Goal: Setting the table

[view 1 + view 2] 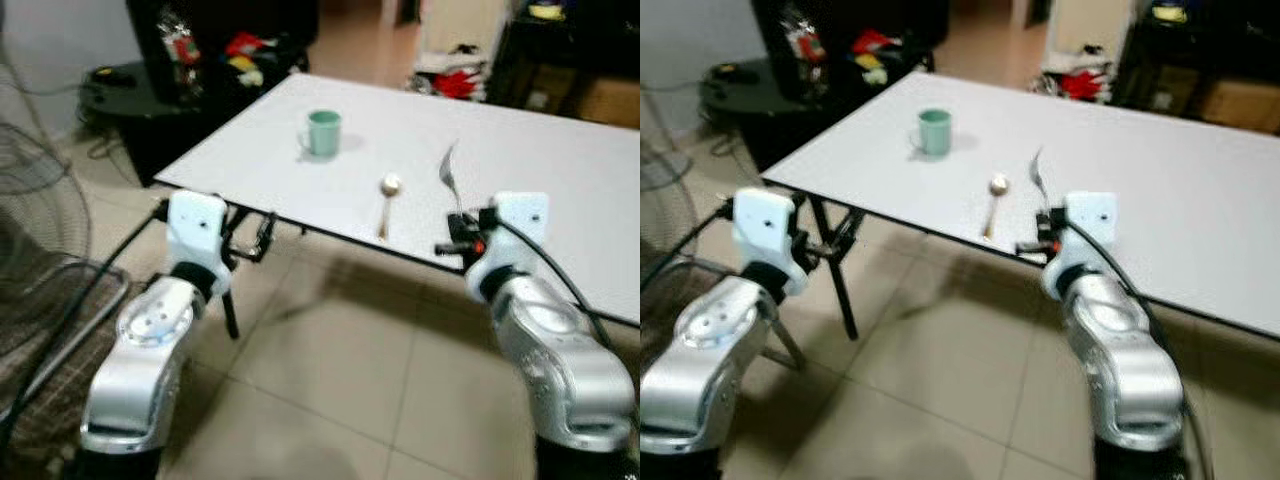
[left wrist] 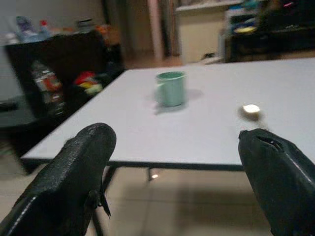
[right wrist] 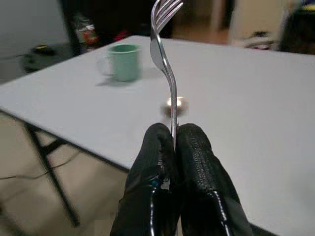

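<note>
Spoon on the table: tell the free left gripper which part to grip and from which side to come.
Grip the spoon by its thin handle, the end lying toward the table's near edge with the bowl pointing away. The open left gripper should probably come from above and pinch across the handle, since it lies flat on the tabletop.

Home: tiled floor (image 1: 330, 380), cluttered shelves (image 1: 215, 50)
</note>
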You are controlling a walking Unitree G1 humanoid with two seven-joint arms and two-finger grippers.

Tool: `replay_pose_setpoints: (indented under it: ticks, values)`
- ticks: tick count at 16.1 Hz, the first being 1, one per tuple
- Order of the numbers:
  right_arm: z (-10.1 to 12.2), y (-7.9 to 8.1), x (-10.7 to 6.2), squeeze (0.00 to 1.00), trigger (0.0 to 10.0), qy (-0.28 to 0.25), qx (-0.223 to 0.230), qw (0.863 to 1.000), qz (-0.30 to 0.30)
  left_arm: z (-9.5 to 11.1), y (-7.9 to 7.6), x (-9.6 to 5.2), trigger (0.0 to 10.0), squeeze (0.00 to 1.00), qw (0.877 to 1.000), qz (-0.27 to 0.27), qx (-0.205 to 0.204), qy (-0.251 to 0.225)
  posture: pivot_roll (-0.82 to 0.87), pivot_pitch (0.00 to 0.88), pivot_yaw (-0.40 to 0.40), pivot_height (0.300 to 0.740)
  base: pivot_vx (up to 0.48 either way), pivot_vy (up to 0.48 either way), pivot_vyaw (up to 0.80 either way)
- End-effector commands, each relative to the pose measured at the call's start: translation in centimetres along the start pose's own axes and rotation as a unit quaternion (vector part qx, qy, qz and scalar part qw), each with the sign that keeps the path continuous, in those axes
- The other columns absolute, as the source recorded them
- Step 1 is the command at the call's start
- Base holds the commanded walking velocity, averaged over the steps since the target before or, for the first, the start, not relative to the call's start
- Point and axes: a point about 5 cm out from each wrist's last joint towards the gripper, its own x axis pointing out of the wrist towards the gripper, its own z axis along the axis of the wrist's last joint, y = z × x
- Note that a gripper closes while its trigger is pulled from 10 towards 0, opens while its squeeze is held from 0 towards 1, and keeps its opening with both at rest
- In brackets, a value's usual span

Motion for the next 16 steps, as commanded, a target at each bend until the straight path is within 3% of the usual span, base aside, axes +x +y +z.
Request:
replay_pose_setpoints:
  ticks: [1, 12, 16]
  values:
    - [0.30, -0.06, -0.02, 0.00, 10.0, -0.008, -0.004, 1.000, 0.003, -0.02, 0.05, 0.14, 10.0, 0.00, 1.000, 0.001, -0.001, 0.001, 0.11, 0.000, 0.011, 0.740, 0.304, 0.000, 0.00]
    - [-0.04, -0.08, 0.00, 0.00, 10.0, -0.012, 0.013, 1.000, -0.010, 0.12, 0.15, 0.40, 10.0, 0.00, 1.000, -0.007, 0.000, 0.001, 0.11, 0.000, 0.024, 0.740, 0.320, 0.000, 0.00]
    - [-0.03, -0.22, 0.04, 0.00, 10.0, -0.015, -0.003, 1.000, -0.025, 0.30, 0.09, 0.59, 10.0, 0.00, 1.000, -0.015, 0.007, -0.003, 0.10, 0.000, 0.028, 0.740, 0.323, 0.000, 0.00]
